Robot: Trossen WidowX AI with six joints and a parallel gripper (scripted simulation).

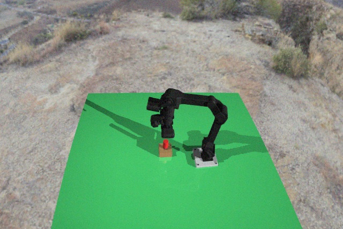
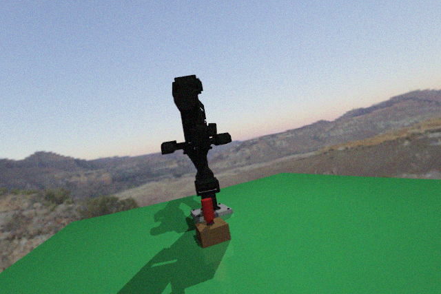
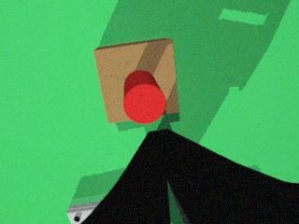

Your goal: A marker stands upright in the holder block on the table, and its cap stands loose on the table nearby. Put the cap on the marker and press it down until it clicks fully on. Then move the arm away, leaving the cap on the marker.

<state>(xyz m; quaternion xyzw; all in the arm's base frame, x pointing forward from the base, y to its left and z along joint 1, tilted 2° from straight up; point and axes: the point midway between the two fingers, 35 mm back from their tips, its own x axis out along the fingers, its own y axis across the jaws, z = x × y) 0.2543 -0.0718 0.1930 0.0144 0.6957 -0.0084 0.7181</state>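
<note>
The red cap (image 1: 165, 143) (image 2: 207, 209) (image 3: 145, 104) is upright on the marker in the brown holder block (image 1: 165, 154) (image 2: 214, 234) (image 3: 114, 70). No part of the marker (image 2: 210, 222) shows between the cap's lower edge and the block. Whether the cap is clicked fully on cannot be told. My gripper (image 1: 168, 137) (image 2: 203, 171) (image 3: 159, 140) is shut and empty, pointing down above the cap, with a gap between them. In the wrist view the joined fingertips appear just below the cap's round top.
The arm's pale base plate (image 1: 206, 163) (image 2: 227, 210) (image 3: 75, 216) is on the green table (image 1: 177, 198) (image 2: 320, 233), to the right of the block in the top view. The arm arches from it over to the block. Its shadow falls across the table and block.
</note>
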